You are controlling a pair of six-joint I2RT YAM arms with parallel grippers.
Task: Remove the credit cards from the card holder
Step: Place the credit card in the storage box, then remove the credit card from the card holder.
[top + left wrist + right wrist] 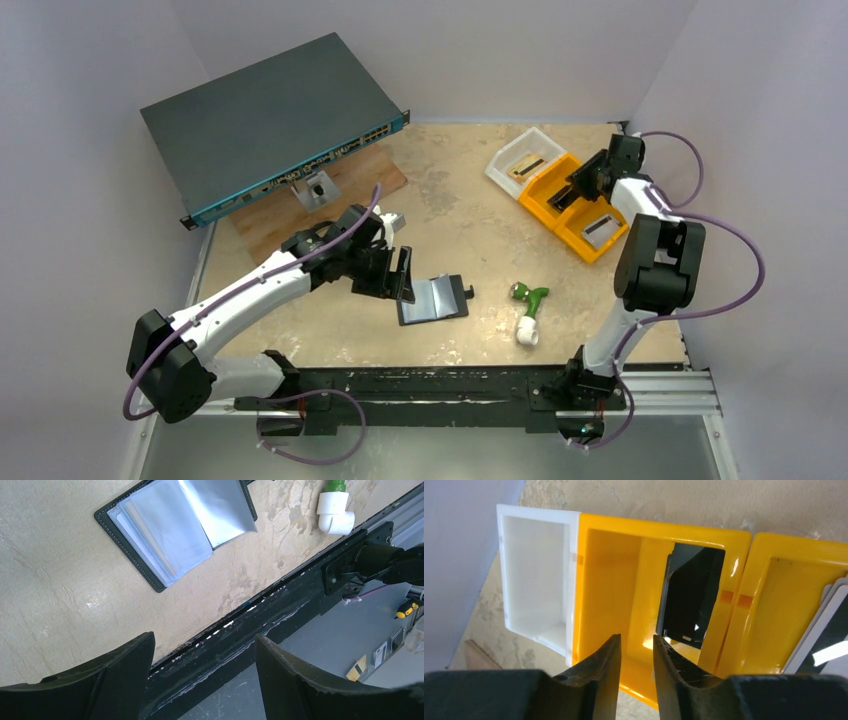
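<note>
The black card holder (432,300) lies open on the table, left of centre. In the left wrist view the card holder (112,522) shows clear sleeves. My left gripper (404,276) hovers at its left edge, open and empty; its jaws (205,637) stand wide apart over the table. My right gripper (582,188) is over the yellow bins at the back right. It (636,639) is slightly open with nothing between its fingers. A dark glossy card (691,595) leans inside the yellow bin (614,555) just beyond it.
A second yellow bin (784,580) holds a pale card (600,228). A white bin (520,160) sits beside them. A white and green pipe fitting (528,312) lies right of the holder. A large dark network switch (270,125) rests on a wooden board at the back left.
</note>
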